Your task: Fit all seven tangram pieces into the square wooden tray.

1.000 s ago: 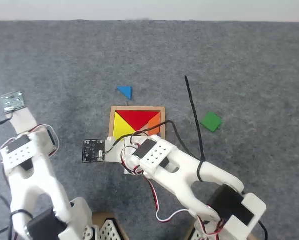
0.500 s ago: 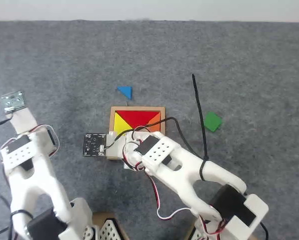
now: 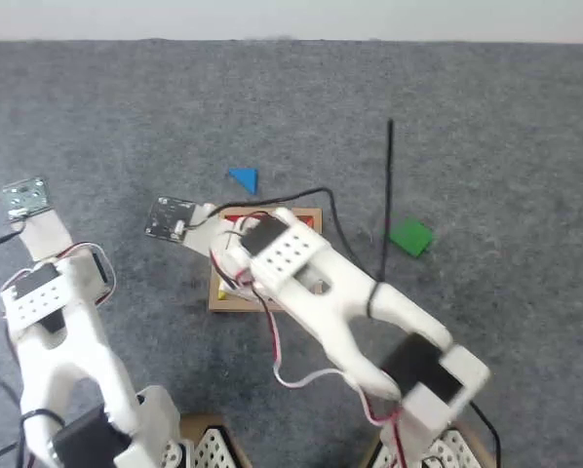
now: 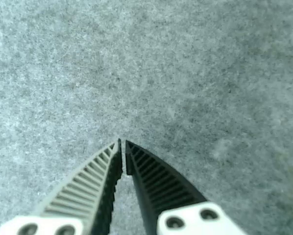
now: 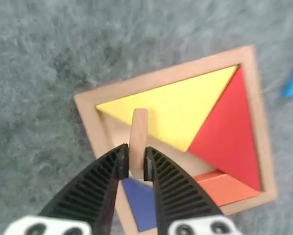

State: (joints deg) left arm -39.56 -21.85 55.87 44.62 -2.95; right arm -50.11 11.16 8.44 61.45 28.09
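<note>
Where the fuzzy grey table (image 3: 486, 117) ends, a pale wall (image 3: 291, 19) is seen. The square wooden tray (image 5: 87, 122) is set mid-table, with a big yellow triangle (image 5: 171, 110) and a big red triangle (image 5: 230, 122) laid inside. Above it, a thin tan wooden piece (image 5: 138, 129) is pinched on edge by the right claw (image 5: 135, 164). The left claw (image 4: 123, 144) is closed on nothing.

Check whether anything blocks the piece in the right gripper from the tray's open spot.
Nothing visible does. The right gripper, shut on the tan piece, holds it on edge over the bare floor of the tray, beside the yellow triangle.
</note>
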